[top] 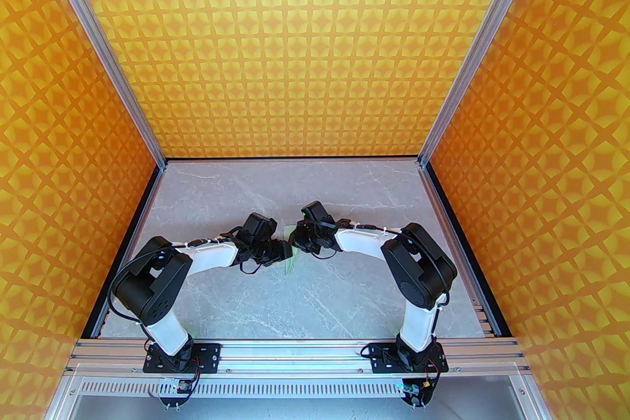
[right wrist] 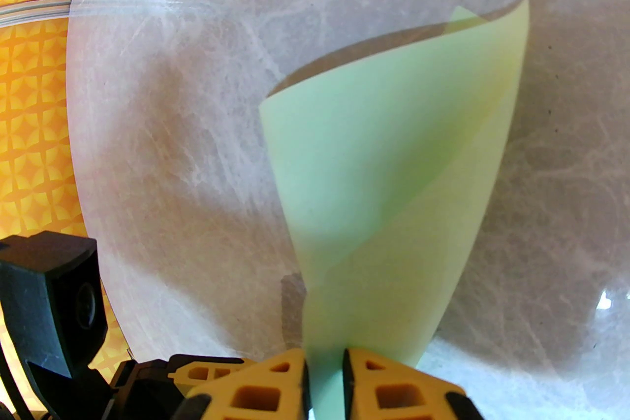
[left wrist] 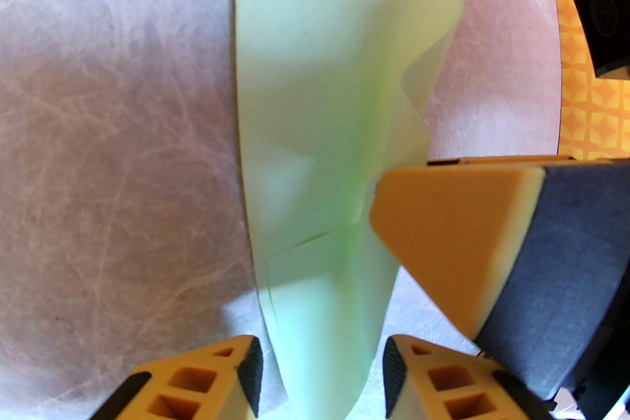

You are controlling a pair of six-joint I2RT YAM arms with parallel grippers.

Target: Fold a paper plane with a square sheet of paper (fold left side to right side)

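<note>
On the square sheet of paper (right wrist: pixel 393 152), the right gripper (right wrist: pixel 325 361) is pinched shut; the left gripper (left wrist: pixel 322 371) is spread open around it, both arms (top: pixel 206 255) bent inward. Thin mint, creased and curled, it is held above the marbled table (left wrist: pixel 98 113).

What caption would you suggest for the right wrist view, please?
Right claw pinches the folded mint-green paper over the table.

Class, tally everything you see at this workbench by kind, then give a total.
green paper sheet: 1
robot arms: 2 (left arm, right arm)
claws: 2 (left claw, right claw)
Total: 5
</note>
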